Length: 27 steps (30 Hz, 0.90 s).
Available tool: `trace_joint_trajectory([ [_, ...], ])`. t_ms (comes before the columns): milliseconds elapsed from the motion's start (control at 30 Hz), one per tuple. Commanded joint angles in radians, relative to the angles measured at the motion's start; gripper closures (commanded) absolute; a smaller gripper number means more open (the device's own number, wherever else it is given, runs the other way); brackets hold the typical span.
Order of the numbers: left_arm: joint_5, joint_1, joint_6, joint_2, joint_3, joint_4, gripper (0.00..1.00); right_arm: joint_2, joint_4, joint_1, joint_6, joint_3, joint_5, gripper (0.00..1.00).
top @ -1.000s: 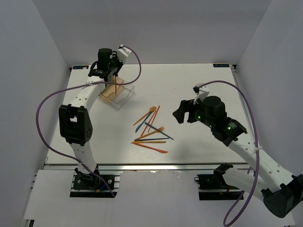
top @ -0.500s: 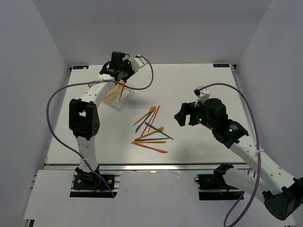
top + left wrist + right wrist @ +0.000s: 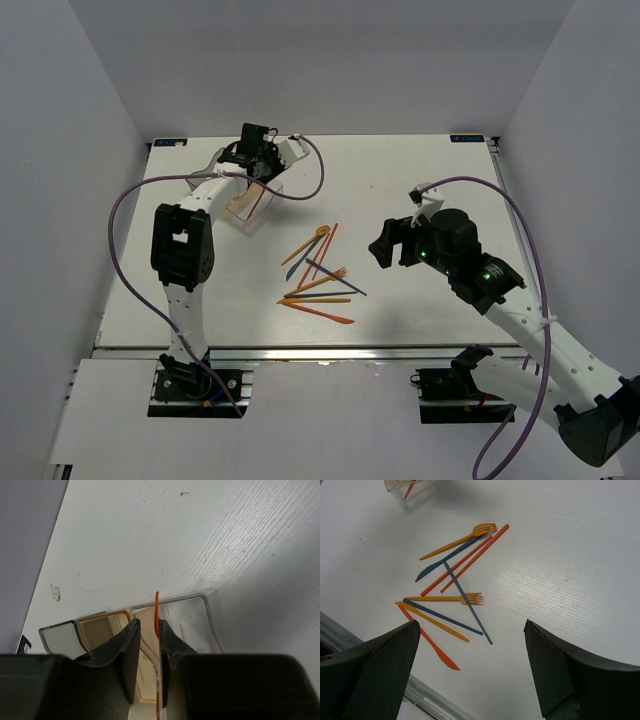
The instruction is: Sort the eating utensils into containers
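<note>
The containers [image 3: 240, 205] are a joined row of a grey [image 3: 60, 637], an amber [image 3: 97, 627] and a clear bin [image 3: 192, 615] at the table's back left. My left gripper [image 3: 258, 160] hovers over them with its jaws a little apart [image 3: 149, 630]. A thin red utensil [image 3: 156, 610] stands in the clear bin against my right finger's inner face. Several orange, red and dark blue utensils [image 3: 320, 275] lie in a loose pile mid-table [image 3: 455, 587]. My right gripper [image 3: 385, 245] is wide open and empty [image 3: 471, 623], above the table just right of the pile.
The metal rail of the table's near edge [image 3: 435, 705] runs just below the pile. The bins show at the top left of the right wrist view [image 3: 415, 487]. White walls enclose the table on three sides.
My left gripper has swung right and down over the bins. The red utensil went from upright in its grasp to leaning in the clear bin. The right arm shifted slightly.
</note>
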Motion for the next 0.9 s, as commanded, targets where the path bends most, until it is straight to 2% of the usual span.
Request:
trace_joint_trajectory([
  [0, 0.015, 0.001, -0.018, -0.036, -0.014, 0.035, 0.67, 0.000, 0.039, -0.006, -0.016, -0.011, -0.001, 0.11],
  [100, 0.015, 0.001, -0.041, -0.042, -0.023, 0.056, 0.63, 0.003, 0.044, -0.006, -0.015, -0.015, -0.001, 0.11],
  [233, -0.003, 0.001, -0.098, -0.072, -0.034, 0.102, 0.62, 0.012, 0.053, -0.008, -0.013, -0.018, 0.003, 0.11],
  [333, -0.049, 0.001, -0.216, -0.123, -0.011, 0.156, 0.56, 0.045, 0.081, -0.017, 0.002, -0.024, 0.022, 0.11],
  [367, -0.070, 0.001, -0.306, -0.140, -0.005, 0.188, 0.46, 0.084, 0.081, -0.021, 0.019, -0.020, 0.022, 0.11],
  [400, -0.089, 0.001, -0.348, -0.155, 0.006, 0.196, 0.10, 0.110, 0.078, -0.020, 0.028, -0.011, 0.025, 0.11],
  [433, -0.138, 0.001, -0.390, -0.172, 0.017, 0.199, 0.02, 0.137, 0.075, -0.020, 0.045, 0.008, 0.040, 0.11],
  [533, -0.210, 0.001, -0.579, -0.249, 0.064, 0.187, 0.02, 0.251, 0.064, -0.020, 0.151, 0.037, 0.164, 0.11],
  [600, -0.328, -0.001, -0.748, -0.314, 0.092, 0.143, 0.02, 0.295, 0.075, -0.018, 0.221, 0.048, 0.242, 0.11],
  [633, -0.354, -0.001, -0.798, -0.336, 0.104, 0.118, 0.02, 0.352, 0.073, -0.017, 0.237, 0.057, 0.253, 0.11],
  [667, -0.385, 0.001, -0.913, -0.382, 0.125, 0.043, 0.02, 0.387, 0.069, -0.009, 0.246, 0.086, 0.258, 0.11],
  [733, -0.387, 0.001, -0.999, -0.437, 0.115, -0.034, 0.02, 0.485, 0.059, 0.027, 0.258, 0.120, 0.263, 0.10],
  [800, -0.354, 0.001, -1.067, -0.553, 0.014, -0.109, 0.02, 0.542, 0.044, 0.054, 0.270, 0.175, 0.267, 0.13],
  [867, -0.359, 0.001, -1.090, -0.656, -0.108, -0.103, 0.02, 0.587, 0.079, 0.083, 0.297, 0.184, 0.255, 0.18],
])
